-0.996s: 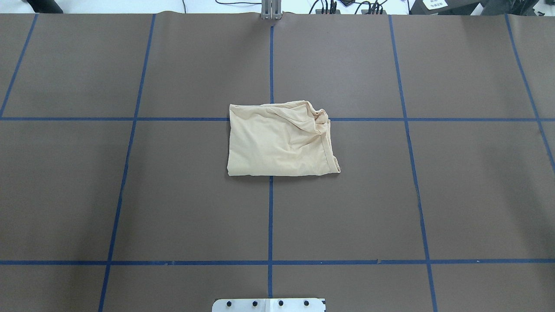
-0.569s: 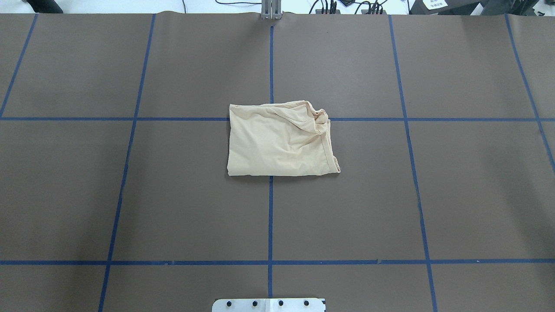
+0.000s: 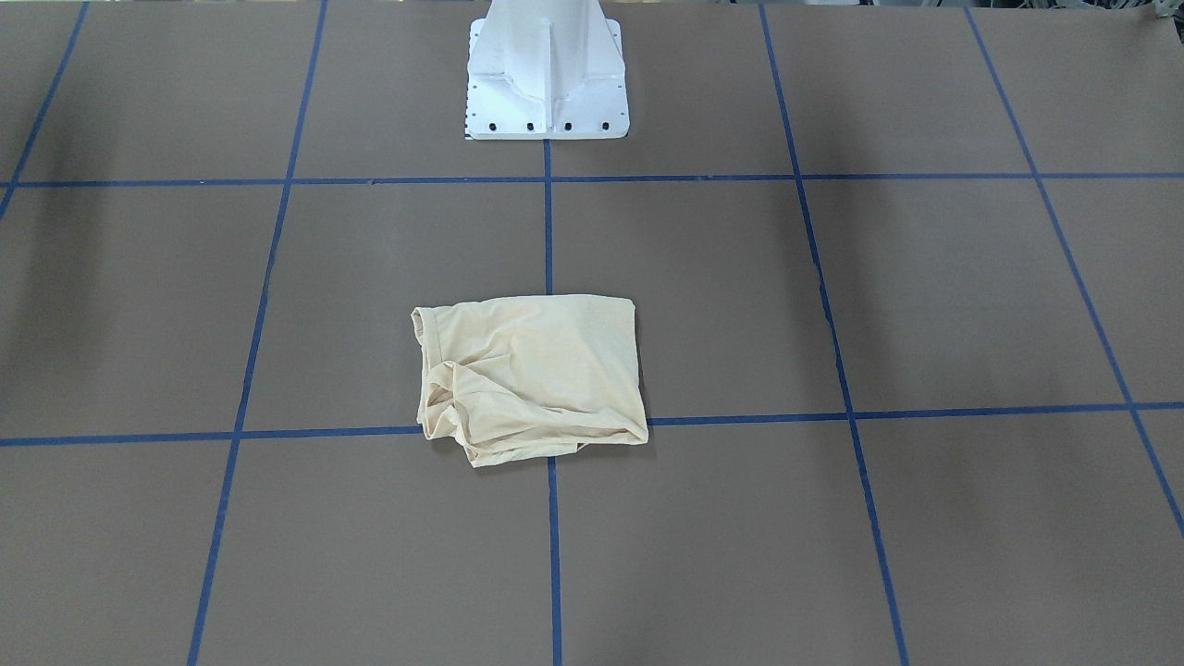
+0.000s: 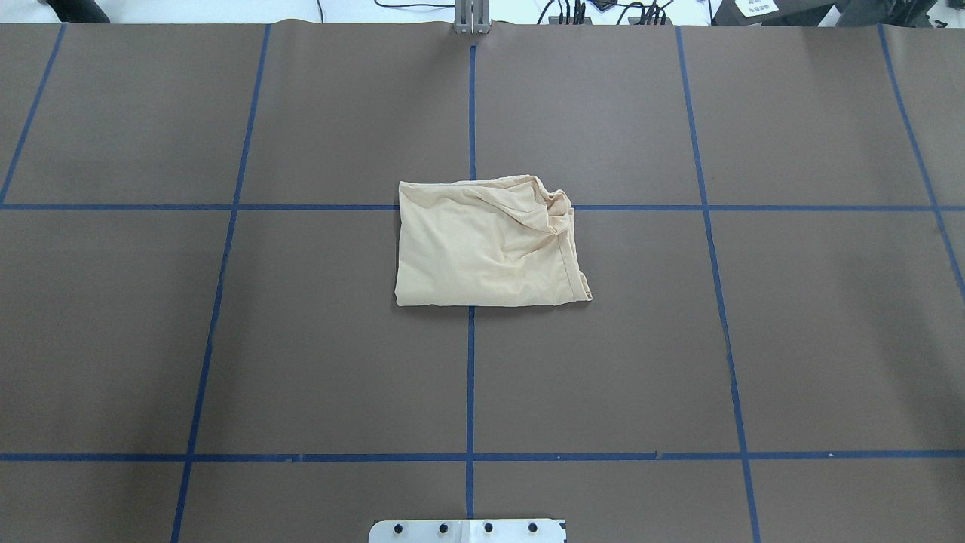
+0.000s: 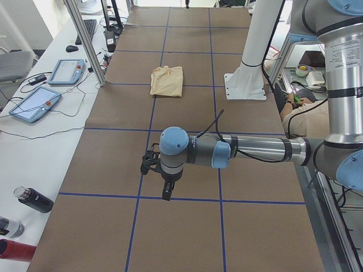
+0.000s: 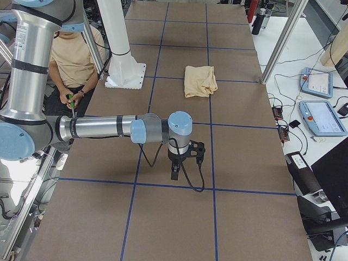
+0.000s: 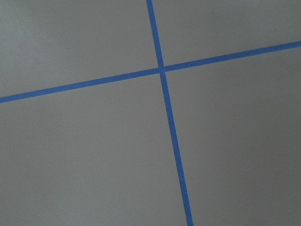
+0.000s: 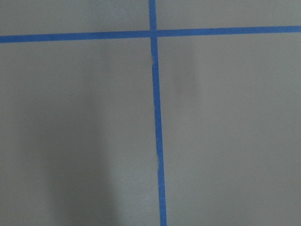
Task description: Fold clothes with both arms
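Observation:
The clothes (image 4: 486,245) lie as one folded, cream rectangle at the middle of the brown table, with the bunched hem side toward the robot's right; no print shows. They also appear in the front view (image 3: 532,375) and both side views (image 5: 167,81) (image 6: 199,80). Neither gripper touches them. My left gripper (image 5: 165,194) hangs over bare table far to the left end, pointing down. My right gripper (image 6: 174,174) hangs the same way at the right end. Only the side views show them, and both are open.
The white pedestal base (image 3: 546,83) stands at the robot's edge of the table. Blue tape lines (image 4: 470,377) grid the brown surface. A person (image 6: 73,54) sits behind the robot. Tablets (image 5: 34,105), bottles (image 5: 34,199) and a metal post (image 5: 85,39) line the operators' side.

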Robot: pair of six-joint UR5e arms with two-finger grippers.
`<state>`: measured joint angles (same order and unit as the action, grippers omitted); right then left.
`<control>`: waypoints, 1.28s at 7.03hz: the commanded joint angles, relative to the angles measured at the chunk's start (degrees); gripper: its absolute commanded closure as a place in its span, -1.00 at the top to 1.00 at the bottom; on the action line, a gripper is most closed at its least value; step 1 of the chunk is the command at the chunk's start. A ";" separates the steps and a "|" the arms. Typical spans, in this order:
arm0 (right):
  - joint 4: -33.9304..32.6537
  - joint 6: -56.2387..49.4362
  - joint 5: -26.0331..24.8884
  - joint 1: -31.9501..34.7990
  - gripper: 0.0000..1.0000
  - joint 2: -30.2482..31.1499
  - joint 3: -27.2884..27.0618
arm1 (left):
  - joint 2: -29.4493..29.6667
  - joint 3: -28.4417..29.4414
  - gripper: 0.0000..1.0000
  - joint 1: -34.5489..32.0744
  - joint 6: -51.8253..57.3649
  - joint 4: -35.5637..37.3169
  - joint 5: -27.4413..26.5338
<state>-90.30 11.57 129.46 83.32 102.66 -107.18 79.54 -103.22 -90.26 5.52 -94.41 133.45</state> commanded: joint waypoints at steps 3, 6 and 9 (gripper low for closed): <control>0.30 0.12 1.14 0.00 1.00 0.00 -0.05 | -0.09 0.30 1.00 0.00 -0.25 0.02 0.14; 0.30 0.12 1.32 0.00 1.00 -0.09 -0.40 | -0.09 0.65 1.00 0.00 -0.25 -0.07 0.14; 1.45 0.12 1.84 0.00 1.00 -0.09 -0.31 | -0.17 0.82 1.00 0.00 -0.34 0.02 0.14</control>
<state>-89.05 11.69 131.05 83.32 102.57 -107.53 79.38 -102.43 -90.26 5.20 -94.41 133.59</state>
